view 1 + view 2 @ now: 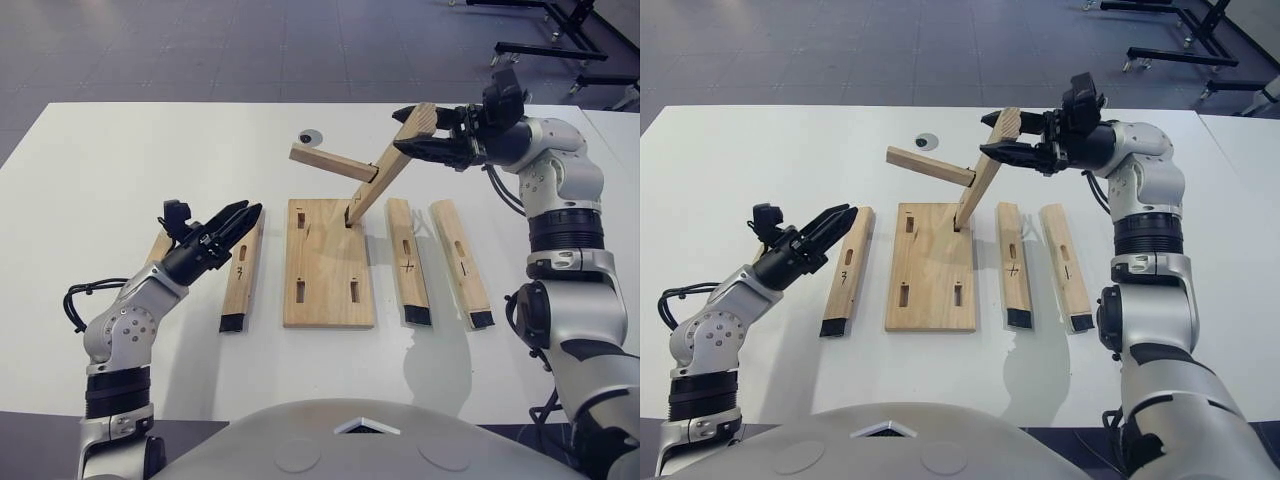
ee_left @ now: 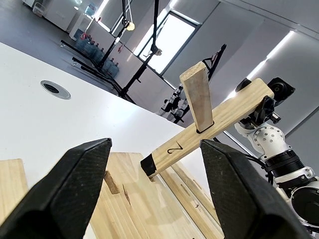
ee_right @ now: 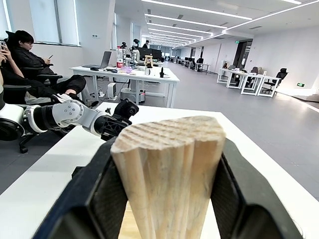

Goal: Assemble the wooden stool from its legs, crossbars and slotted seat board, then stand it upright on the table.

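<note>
Left eye view reference: the seat board (image 1: 328,262) lies flat at the centre of the white table (image 1: 120,170), slots facing up. The right gripper (image 1: 410,132) is closed on the upper end of a leg (image 1: 392,165), with one finger on each side of the wood, as the right wrist view confirms. This leg is tilted, leaning away from the board toward the robot's right. Its black-tipped lower end meets the board at the far slot on the right side; whether it is seated in that slot cannot be determined. A crossbar (image 1: 330,162) is fitted through the held leg partway along its length and projects toward the robot's left, clear of the table. Two further legs (image 1: 408,260) (image 1: 461,262) lie flat side by side just to the right of the board, black tips toward the robot. One leg (image 1: 241,270) lies flat just to the left of the board. The left gripper (image 1: 250,212) hovers above the far end of that leg with its fingers (image 2: 75,189) partly open and nothing between them. Another wooden piece (image 1: 158,247) lies partly hidden under the left arm. A round grommet (image 1: 307,137) is set in the table beyond the board.
</note>
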Tool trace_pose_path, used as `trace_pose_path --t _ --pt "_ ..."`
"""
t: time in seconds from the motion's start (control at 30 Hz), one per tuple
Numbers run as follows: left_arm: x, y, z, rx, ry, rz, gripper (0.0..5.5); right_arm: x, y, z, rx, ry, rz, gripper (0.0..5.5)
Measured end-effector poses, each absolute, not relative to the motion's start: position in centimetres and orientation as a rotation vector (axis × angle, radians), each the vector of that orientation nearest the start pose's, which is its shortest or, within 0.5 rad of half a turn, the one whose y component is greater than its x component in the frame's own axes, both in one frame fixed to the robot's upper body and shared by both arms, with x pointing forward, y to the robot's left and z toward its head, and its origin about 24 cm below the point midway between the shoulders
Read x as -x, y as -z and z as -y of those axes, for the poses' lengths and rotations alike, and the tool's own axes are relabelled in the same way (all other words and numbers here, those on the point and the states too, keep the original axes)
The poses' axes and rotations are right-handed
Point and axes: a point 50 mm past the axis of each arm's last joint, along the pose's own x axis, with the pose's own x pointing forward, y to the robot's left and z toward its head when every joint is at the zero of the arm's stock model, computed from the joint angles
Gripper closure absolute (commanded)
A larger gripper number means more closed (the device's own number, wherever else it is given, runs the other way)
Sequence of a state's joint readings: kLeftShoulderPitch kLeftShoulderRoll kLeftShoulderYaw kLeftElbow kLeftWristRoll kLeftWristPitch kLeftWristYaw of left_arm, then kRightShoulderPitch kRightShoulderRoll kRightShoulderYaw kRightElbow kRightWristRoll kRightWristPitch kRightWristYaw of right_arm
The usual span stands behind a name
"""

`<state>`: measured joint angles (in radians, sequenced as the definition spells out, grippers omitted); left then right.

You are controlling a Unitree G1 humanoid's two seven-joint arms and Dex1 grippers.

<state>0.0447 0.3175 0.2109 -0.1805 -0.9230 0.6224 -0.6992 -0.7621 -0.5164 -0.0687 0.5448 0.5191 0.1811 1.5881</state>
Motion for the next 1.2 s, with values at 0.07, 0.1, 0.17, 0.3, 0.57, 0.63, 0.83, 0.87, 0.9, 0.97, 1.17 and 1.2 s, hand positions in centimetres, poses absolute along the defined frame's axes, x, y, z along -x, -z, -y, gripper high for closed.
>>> trace_pose_path --t 0.07,0.1,0.17,0.3,0.57,0.63,0.83,0.87,0.9,0.97,1.17,1.2 --pt "-22.4 -7.2 -19.1 0.689 0.760 -0.153 2.24 -32.8 -17.6 19.5 0.000 -1.512 0.138 3.45" --pt "-22.4 -7.1 -19.1 0.689 0.758 -0.155 2.24 -32.7 -17.3 19.4 -0.007 -1.516 0.121 3.45" --pt "-22.5 -7.0 -19.1 0.690 0.753 -0.153 2.24 -32.7 -17.3 19.6 -0.017 -1.515 0.106 3.45" --pt "-22.5 -6.9 -19.0 0.697 0.747 -0.139 2.24 -33.0 -17.0 19.8 -0.036 -1.504 0.076 3.45" --pt "-22.6 -6.6 -18.9 0.708 0.737 -0.135 2.24 -33.7 -16.9 19.5 -0.084 -1.503 -0.002 3.45" --pt "-22.6 -6.5 -18.7 0.712 0.734 -0.130 2.24 -33.9 -17.1 19.3 -0.074 -1.508 -0.022 3.45" --pt "-22.6 -6.2 -18.4 0.726 0.730 -0.123 2.24 -34.6 -16.7 19.2 -0.045 -1.443 -0.091 2.73" --pt "-22.6 -6.2 -18.4 0.725 0.728 -0.122 2.24 -34.7 -16.4 19.3 -0.054 -1.424 -0.104 2.54" --pt "-22.7 -6.2 -18.4 0.720 0.725 -0.122 2.24 -34.7 -16.4 19.3 -0.078 -1.414 -0.104 2.29" --pt "-22.7 -6.1 -18.4 0.714 0.720 -0.125 2.24 -34.7 -16.9 19.5 -0.124 -1.408 -0.082 1.99" --pt "-22.7 -6.0 -18.5 0.696 0.708 -0.123 2.24 -34.0 -17.0 20.4 -0.211 -1.350 -0.028 1.08" --pt "-22.7 -6.0 -18.5 0.696 0.708 -0.123 2.24 -33.8 -16.8 20.6 -0.236 -1.343 -0.031 1.08"
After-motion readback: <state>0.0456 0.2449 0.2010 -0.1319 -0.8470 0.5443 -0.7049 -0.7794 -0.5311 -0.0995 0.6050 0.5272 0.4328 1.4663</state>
